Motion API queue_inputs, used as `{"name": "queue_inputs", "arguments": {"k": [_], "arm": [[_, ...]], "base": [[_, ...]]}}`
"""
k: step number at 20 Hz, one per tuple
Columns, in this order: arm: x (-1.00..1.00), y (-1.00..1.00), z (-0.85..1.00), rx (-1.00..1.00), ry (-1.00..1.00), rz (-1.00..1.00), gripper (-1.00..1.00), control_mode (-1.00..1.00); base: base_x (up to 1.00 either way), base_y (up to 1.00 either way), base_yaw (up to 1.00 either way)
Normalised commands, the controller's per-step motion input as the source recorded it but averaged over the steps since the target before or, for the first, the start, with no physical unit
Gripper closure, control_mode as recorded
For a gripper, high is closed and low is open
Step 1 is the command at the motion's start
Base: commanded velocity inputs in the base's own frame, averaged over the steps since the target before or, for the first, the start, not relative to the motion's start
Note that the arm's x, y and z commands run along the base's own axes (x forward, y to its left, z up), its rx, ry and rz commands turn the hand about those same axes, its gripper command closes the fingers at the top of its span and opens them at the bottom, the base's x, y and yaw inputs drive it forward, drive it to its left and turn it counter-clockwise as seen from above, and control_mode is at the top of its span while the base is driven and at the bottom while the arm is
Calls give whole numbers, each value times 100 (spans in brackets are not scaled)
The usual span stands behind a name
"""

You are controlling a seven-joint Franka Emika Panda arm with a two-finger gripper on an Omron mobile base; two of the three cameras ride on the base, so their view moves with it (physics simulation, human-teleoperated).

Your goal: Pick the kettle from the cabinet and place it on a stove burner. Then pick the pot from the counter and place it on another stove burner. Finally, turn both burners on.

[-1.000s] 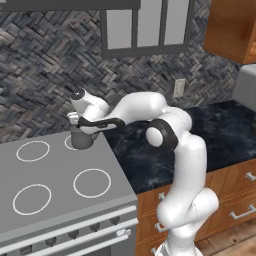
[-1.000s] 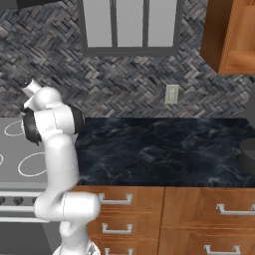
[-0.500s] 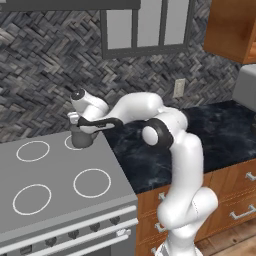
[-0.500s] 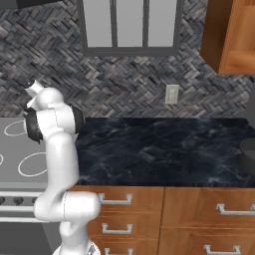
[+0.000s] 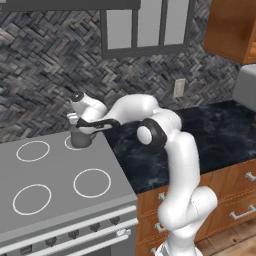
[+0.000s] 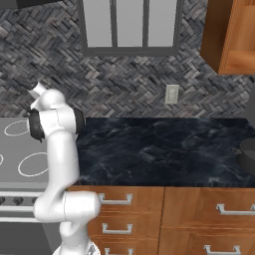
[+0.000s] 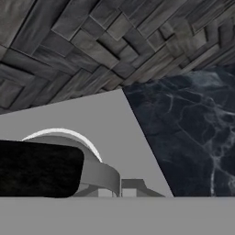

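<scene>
My fingers (image 5: 75, 126) are closed tight over the kettle (image 5: 81, 137), gripping at its top. From the left base view, the kettle sits at the back right burner of the stove (image 5: 55, 200), right beside the edge where the grey cooktop meets the desk (image 5: 210, 130). I can't tell for sure whether its base already rests on the burner ring or hangs just above it.

In the hand view, a curved grey body and a white burner ring (image 7: 64, 134) lie just below me, grey cooktop around them, black marble to the right.

The pot (image 6: 247, 154) waits at the far right end of the desk in the right base view, well apart from the stove, untouched.

Progress, as I judge it:
- kettle out of the cabinet (image 6: 231, 35) and at a burner: nearly done, release pending
- pot to another burner: not started
- both burners on: not started; knobs (image 5: 75, 234) along the stove front look untouched

Next I'd need to let go, then cross the whole desk for the pot.
</scene>
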Motion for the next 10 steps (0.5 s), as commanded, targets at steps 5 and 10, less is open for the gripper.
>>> {"name": "queue_inputs", "arguments": {"k": [5,10], "arm": [[24,20,-11,0,0,-1,100,-100],[26,14,-7,0,0,-1,100,-100]], "base": [[0,0,0],[0,0,0]]}}
